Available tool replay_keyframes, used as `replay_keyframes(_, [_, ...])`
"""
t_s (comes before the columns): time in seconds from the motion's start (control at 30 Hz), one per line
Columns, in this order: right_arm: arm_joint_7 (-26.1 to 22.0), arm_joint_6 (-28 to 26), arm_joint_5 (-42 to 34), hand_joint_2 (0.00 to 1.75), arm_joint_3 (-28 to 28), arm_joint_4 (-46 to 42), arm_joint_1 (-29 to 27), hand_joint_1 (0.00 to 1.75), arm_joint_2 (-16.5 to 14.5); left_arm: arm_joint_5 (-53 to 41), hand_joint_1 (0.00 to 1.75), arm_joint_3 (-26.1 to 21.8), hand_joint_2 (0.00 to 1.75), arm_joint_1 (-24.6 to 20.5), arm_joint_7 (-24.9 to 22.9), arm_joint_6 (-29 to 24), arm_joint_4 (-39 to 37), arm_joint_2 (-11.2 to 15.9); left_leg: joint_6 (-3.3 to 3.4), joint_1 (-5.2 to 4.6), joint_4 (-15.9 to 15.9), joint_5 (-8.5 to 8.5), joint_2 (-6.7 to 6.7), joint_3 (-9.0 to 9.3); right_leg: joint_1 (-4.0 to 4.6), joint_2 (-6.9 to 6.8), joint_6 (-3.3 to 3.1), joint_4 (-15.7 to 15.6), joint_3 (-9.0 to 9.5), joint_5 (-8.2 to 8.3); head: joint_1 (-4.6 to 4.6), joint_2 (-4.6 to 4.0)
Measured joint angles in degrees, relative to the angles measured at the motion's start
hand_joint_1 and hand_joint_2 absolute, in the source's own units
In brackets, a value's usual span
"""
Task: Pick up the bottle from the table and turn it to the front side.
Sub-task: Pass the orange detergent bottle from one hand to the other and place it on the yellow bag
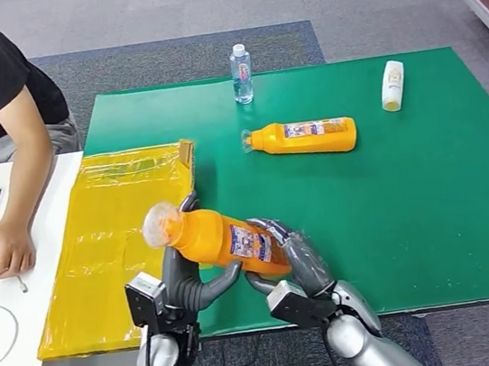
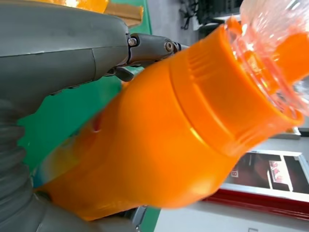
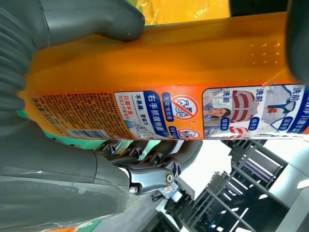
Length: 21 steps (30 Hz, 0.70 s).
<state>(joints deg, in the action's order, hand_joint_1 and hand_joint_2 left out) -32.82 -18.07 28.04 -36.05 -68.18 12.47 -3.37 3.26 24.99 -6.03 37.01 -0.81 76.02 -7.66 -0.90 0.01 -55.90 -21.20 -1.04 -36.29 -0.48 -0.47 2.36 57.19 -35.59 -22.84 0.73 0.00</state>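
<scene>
An orange bottle (image 1: 223,241) with a clear cap and a printed label hangs above the near edge of the green mat (image 1: 396,207), held between both hands. My left hand (image 1: 189,277) grips its neck end; the left wrist view has the orange neck and clear cap (image 2: 189,121) close up beyond the fingers (image 2: 62,43). My right hand (image 1: 294,262) grips the base end. In the right wrist view the label (image 3: 164,113) faces the camera, with the thumb (image 3: 91,19) over the orange bottle (image 3: 189,63) and dark fingers (image 3: 153,159) under it.
A second orange bottle (image 1: 304,137) lies on the mat further back. A small water bottle (image 1: 241,73) stands at the far edge and a white bottle (image 1: 392,85) lies at the far right. A yellow bag (image 1: 100,249) lies left. A person's arm (image 1: 20,192) rests on the white desk.
</scene>
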Motion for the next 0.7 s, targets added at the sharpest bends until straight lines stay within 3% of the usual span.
replay_keyframes(0.03, [0.01,-0.26,0.22,1.75,-0.13,-0.01,0.0,1.75,0.0,0.75,1.75,-0.09,1.75,-0.26,-0.43,0.51,-0.27,-0.02,0.0,0.0,0.0,0.0,0.0,0.0,0.0,0.0,0.0,0.0,0.0,0.0,0.0,0.0])
replay_keyframes(0.37, [0.23,-1.66,0.89,1.75,-0.51,-1.76,-0.5,1.75,0.02,7.11,1.75,-1.79,1.75,-2.84,-2.89,5.9,-3.38,-0.42,-0.02,0.0,0.0,0.02,0.0,-0.01,0.0,0.01,0.0,0.0,-0.03,0.0,-0.01,0.0])
replay_keyframes(0.7, [0.67,-1.77,1.08,1.75,-0.6,-4.59,-0.82,1.75,0.08,4.53,1.75,-2.5,1.75,-4.79,-1.12,5.6,-4.26,-0.73,-0.02,0.0,0.0,0.02,0.0,-0.01,0.0,0.01,0.0,0.01,-0.03,0.0,-0.01,0.0])
